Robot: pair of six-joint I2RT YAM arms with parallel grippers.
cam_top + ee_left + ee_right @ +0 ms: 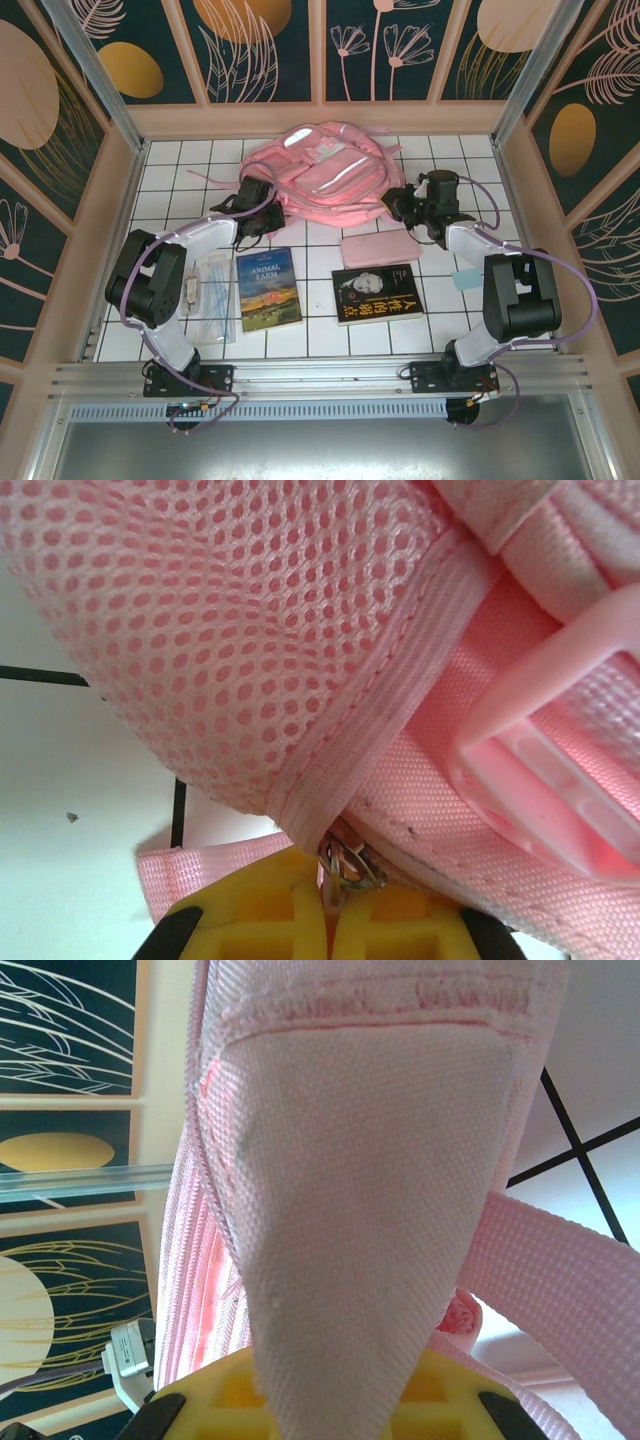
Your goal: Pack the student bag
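The student bag [320, 170], a big soft pink backpack with silver strips, lies at the back middle of the tiled table. My left gripper [252, 215] is at its lower left edge. In the left wrist view the yellow fingers [270, 915] are shut on the bag's metal zipper pull [347, 863], just under a mesh pocket [220, 630] and a pink buckle [540, 770]. My right gripper [405, 205] is at the bag's lower right edge. Its yellow fingers [215, 1400] are shut on a triangular pink fabric tab [360, 1210], with a pink strap [560, 1260] beside it.
A flat pink pencil case [375, 247] lies just in front of the bag. Nearer the arms lie an "Animal Farm" book [268, 290], a dark book [376, 293], a clear plastic packet [213, 295] and a small pale blue item [465, 279]. Decorated walls [320, 50] enclose the table.
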